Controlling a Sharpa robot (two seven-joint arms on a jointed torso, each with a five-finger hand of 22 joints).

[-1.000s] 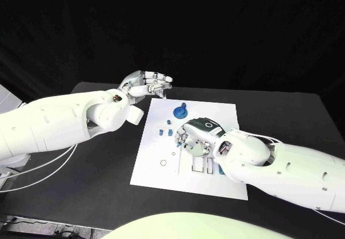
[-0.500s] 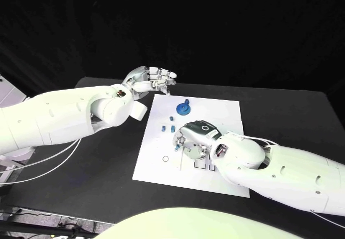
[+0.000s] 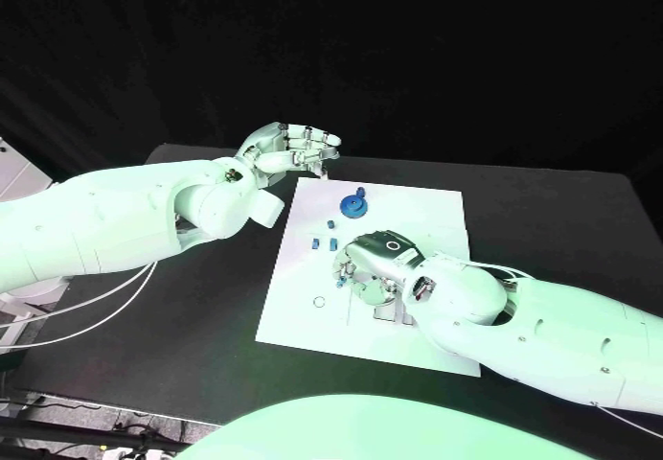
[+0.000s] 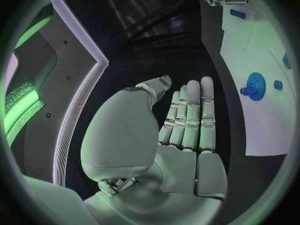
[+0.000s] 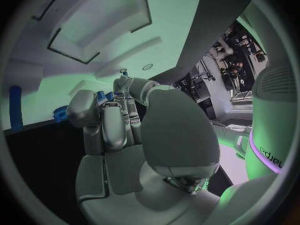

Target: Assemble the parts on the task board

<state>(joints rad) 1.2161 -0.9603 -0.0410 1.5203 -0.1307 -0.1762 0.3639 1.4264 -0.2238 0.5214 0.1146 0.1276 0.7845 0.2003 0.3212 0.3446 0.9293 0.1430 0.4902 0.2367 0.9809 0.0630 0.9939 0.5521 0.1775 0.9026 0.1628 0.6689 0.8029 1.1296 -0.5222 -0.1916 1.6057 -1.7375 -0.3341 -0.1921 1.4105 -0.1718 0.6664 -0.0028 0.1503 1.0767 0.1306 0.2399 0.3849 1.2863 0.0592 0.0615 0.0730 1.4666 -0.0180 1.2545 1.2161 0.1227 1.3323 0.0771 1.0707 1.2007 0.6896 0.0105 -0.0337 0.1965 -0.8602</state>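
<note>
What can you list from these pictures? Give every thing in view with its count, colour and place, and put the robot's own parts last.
Table: one, black, under everything.
Task board: one, white, in the middle of the table.
Gear-shaped part: one, blue, round, at the board's far end.
Small parts: a few, blue, on the board between the gear-shaped part and the right hand; exact count unclear.
Left hand: one, silver, raised beyond the board's far left corner, fingers straight, holding nothing.
Right hand: one, silver, over the board's middle, fingers curled down; a blue piece shows at the fingers, but whether it is gripped is unclear.
</note>
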